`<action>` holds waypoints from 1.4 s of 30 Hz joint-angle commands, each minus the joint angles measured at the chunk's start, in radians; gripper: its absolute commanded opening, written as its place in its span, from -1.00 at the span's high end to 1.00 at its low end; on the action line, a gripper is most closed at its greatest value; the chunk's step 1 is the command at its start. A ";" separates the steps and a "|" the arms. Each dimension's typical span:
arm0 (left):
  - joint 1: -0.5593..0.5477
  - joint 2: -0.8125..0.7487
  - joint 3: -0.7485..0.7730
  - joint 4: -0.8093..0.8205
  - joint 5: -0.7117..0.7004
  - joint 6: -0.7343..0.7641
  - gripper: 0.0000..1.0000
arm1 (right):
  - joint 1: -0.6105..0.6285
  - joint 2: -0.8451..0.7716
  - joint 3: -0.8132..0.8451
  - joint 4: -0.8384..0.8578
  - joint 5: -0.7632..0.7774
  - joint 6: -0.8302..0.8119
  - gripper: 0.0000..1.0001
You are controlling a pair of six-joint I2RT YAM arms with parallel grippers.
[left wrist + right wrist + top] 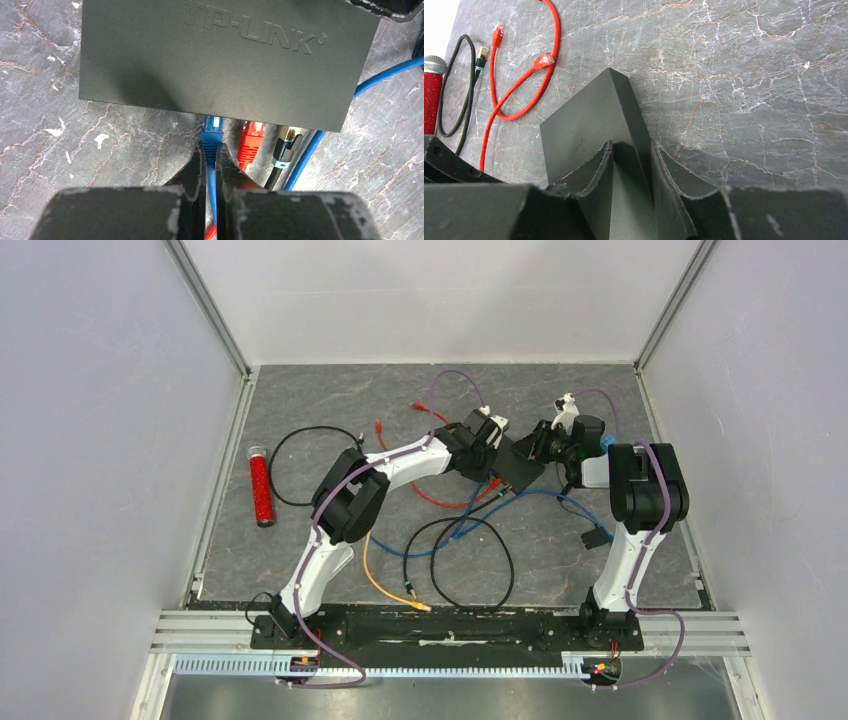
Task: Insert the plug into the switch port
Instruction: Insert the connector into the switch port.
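The dark grey TP-LINK switch (225, 55) lies on the stone-patterned mat, and its port face is turned toward my left gripper (211, 148). That gripper is shut on the ribbed boot of the blue plug (212, 129). The plug's clear tip reaches under the switch's near edge; the port itself is hidden. A red plug (251, 140) and a black plug with a teal ring (285, 146) sit side by side to its right along the same face. My right gripper (631, 147) is shut on the switch (589, 125) at its far edge. In the top view the switch (518, 472) lies between both grippers.
A red cable (519, 85) and a black cable (459, 85) lie loose on the mat to the left of the switch. A red cylinder (261, 485) lies at the left. Blue (560, 496), black (470, 560) and orange (385, 580) cables loop across the mat's near half.
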 commanded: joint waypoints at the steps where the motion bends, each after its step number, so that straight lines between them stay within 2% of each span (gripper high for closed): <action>1: -0.005 0.089 0.042 0.459 -0.011 -0.094 0.95 | 0.174 0.057 -0.140 -0.370 -0.279 0.029 0.40; 6: -0.004 0.122 0.101 0.533 0.058 -0.143 0.95 | 0.175 0.041 -0.141 -0.377 -0.289 0.035 0.40; 10: 0.015 0.136 0.104 0.626 0.141 -0.278 0.96 | 0.176 0.031 -0.141 -0.389 -0.282 0.030 0.39; 12: -0.003 0.138 0.133 0.577 0.117 -0.215 0.95 | 0.176 0.035 -0.111 -0.465 -0.245 -0.024 0.39; 16: -0.064 0.161 0.222 0.396 -0.011 0.050 0.96 | 0.165 0.040 -0.054 -0.519 -0.223 -0.066 0.35; 23: -0.075 0.143 0.211 0.372 -0.117 0.175 0.95 | 0.152 0.069 0.052 -0.556 -0.189 -0.045 0.40; 25: -0.055 0.159 0.245 0.354 -0.109 0.121 0.96 | 0.152 0.063 0.041 -0.545 -0.196 -0.037 0.41; 29: 0.006 0.191 0.268 0.434 0.056 -0.116 0.96 | 0.146 0.055 0.019 -0.542 -0.193 -0.049 0.40; 34: -0.008 0.201 0.289 0.408 0.079 -0.077 0.95 | 0.102 0.074 0.067 -0.515 -0.169 0.005 0.35; 37: -0.008 0.154 0.226 0.345 0.066 -0.039 0.95 | 0.046 0.061 0.117 -0.509 -0.092 0.034 0.15; 39: -0.005 0.098 0.138 0.347 0.049 -0.011 0.87 | 0.012 0.064 0.161 -0.503 -0.061 0.049 0.09; 42: 0.001 0.011 0.029 0.354 0.041 0.028 0.56 | -0.048 0.088 0.255 -0.505 -0.042 0.042 0.02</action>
